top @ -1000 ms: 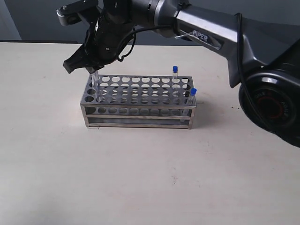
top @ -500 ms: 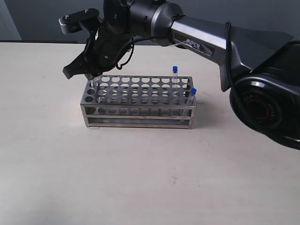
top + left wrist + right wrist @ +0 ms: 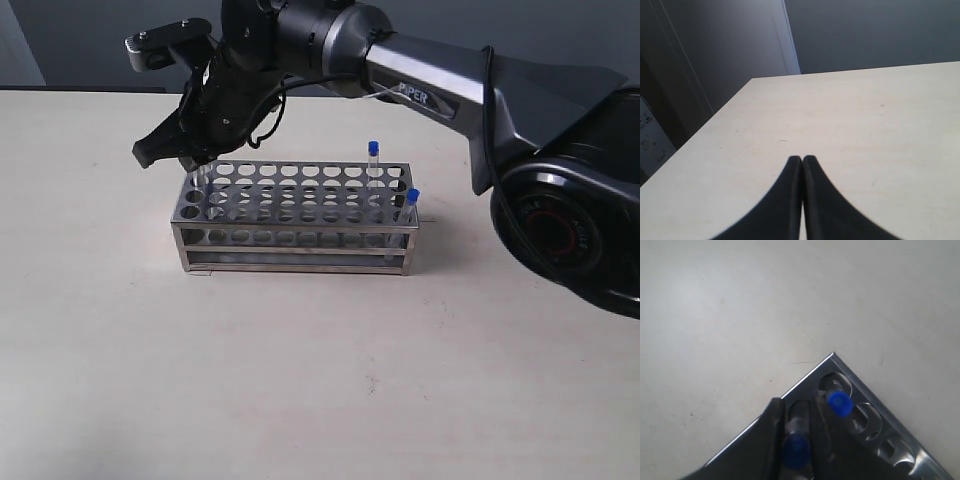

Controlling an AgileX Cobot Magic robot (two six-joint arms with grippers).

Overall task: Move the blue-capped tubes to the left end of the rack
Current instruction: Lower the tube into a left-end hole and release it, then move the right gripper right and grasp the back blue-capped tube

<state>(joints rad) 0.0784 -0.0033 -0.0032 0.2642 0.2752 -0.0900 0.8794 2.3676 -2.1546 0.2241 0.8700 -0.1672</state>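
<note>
The blue-capped tube [image 3: 795, 450] has sunk lower into a hole at the left end of the rack [image 3: 290, 228], beside a seated neighbour [image 3: 840, 404]! The right gripper [image 3: 178, 152] has dipped with it, now opening around it; a back tube [image 3: 373, 152] and a front tube [image 3: 411, 198] wait at the right end

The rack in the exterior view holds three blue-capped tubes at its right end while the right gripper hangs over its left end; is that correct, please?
Not quite: the exterior view shows two there, not three, a back tube and a front tube. The rest stands: the right gripper hangs over the left end of the rack.
</note>
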